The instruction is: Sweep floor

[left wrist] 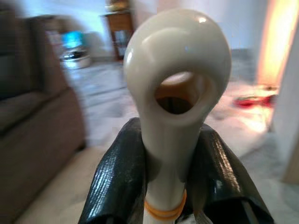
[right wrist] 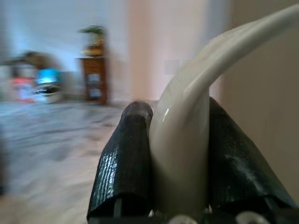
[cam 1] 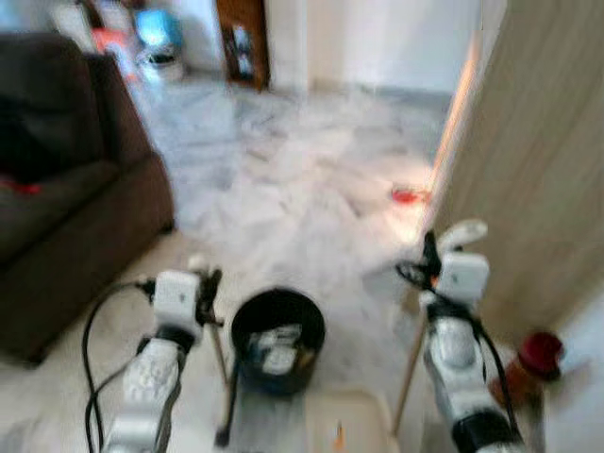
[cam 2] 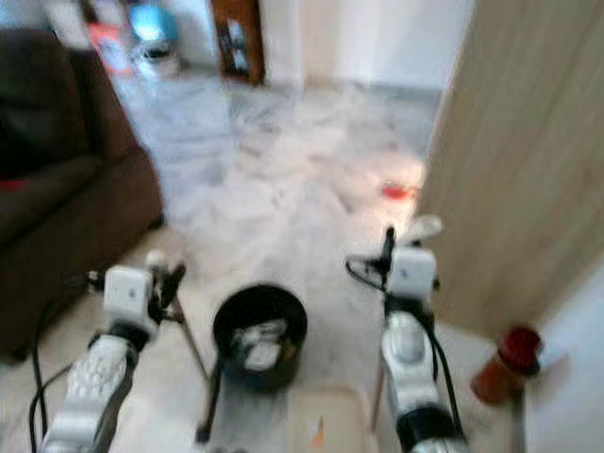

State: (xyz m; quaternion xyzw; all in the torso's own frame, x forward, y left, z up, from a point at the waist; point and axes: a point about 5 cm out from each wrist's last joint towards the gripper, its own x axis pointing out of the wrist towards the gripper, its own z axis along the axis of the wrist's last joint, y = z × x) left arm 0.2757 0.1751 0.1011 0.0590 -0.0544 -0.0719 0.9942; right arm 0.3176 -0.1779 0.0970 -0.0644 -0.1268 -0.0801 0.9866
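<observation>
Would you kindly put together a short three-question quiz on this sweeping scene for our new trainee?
1. True or false: the left gripper is shut on a cream handle with a hole through its end.
2. Multiple choice: what stands on the floor between the two arms? A) a black bucket B) a green chair C) a blue ball
3. Fill in: the small red thing lies on the marble floor next to the wooden ____.

Key
1. True; the right gripper likewise clamps a curved cream handle.
2. A, the black bucket, with pale scraps inside.
3. Panel. The brown sofa stands on the opposite side.
</observation>
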